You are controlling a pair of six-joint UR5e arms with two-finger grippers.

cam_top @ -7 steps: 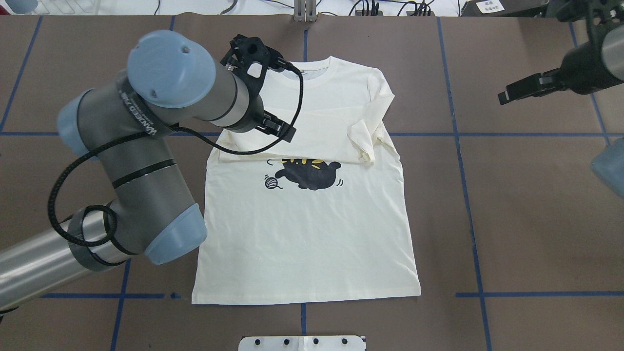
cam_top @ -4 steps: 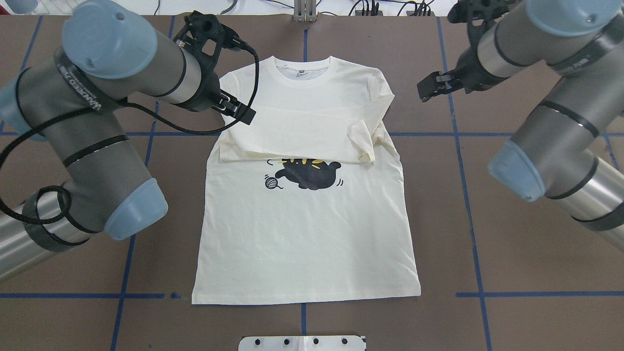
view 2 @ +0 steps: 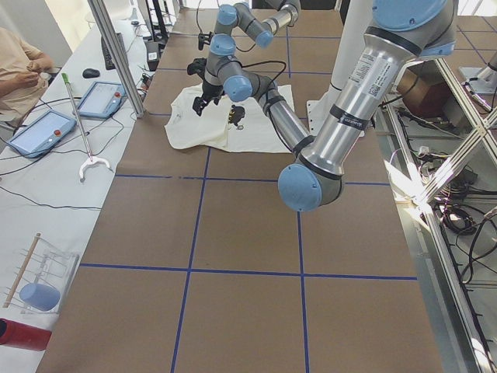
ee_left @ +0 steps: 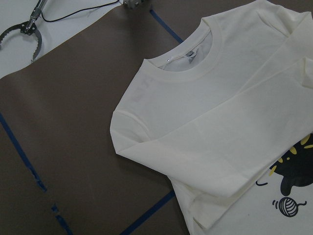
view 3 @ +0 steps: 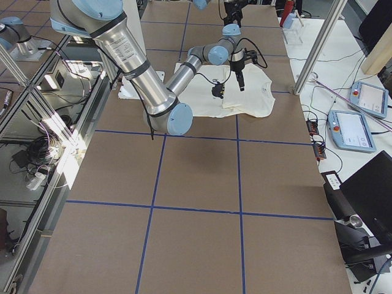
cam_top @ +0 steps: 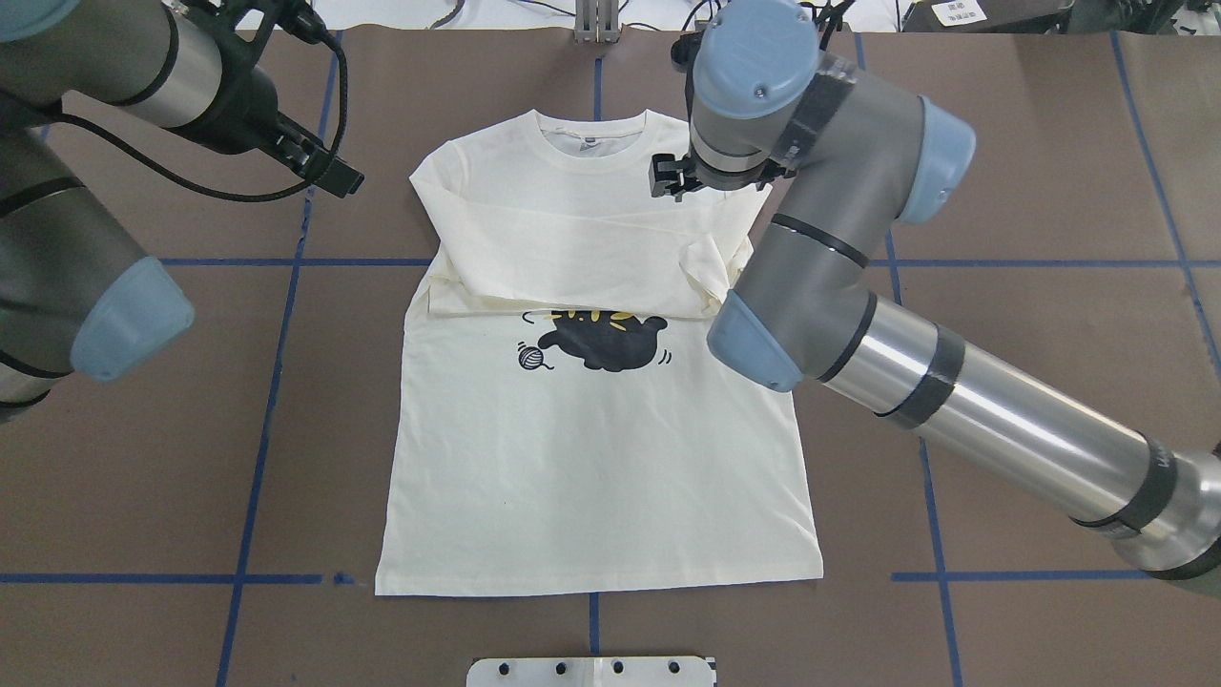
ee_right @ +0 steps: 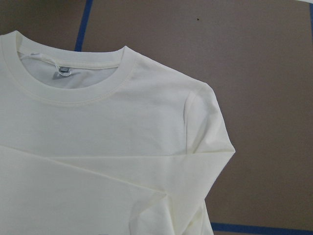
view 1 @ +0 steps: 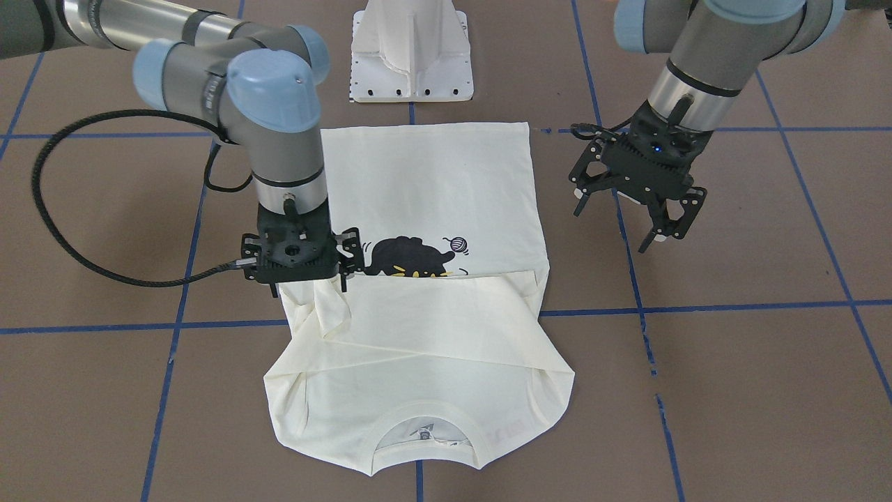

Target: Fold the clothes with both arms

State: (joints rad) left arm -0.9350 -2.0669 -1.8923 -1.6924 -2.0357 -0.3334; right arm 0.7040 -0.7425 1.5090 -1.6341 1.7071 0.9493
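The brown counter point(cam_top: 1002, 382), gridded with blue tape, carries everything. The right arm point(cam_top: 858, 315) reaches over it and bends down above the cloth. The left arm point(cam_top: 57, 239) stands off to its own side.

The cream T-shirt point(cam_top: 591, 477) lies flat, print up. Its long axis runs straight away from the robot, with the hem nearest the base and the neck at the far end. It is directly beneath the right fingers point(view 1: 344, 273), which hang above the shoulder on that side, clear of the cloth. From across the counter they look spread wide with nothing between them.

The left fingers point(cam_top: 324, 170) are likewise wide and empty. The shirt lies inward from them, past a strip of bare counter, and its other shoulder is the part nearest them. So the right arm is the nearer one, poised over its corner, and the left must travel sideways to match it.

Both sleeves point(cam_top: 572, 277) are laid across the chest in a band that covers the top of the cat print point(cam_top: 601, 343). The collar point(cam_top: 591, 143) sits between the two pairs of fingers.

The likely next fold is lengthwise, with each far corner pinched and carried back toward the hem. That needs the left fingers over the cloth first.
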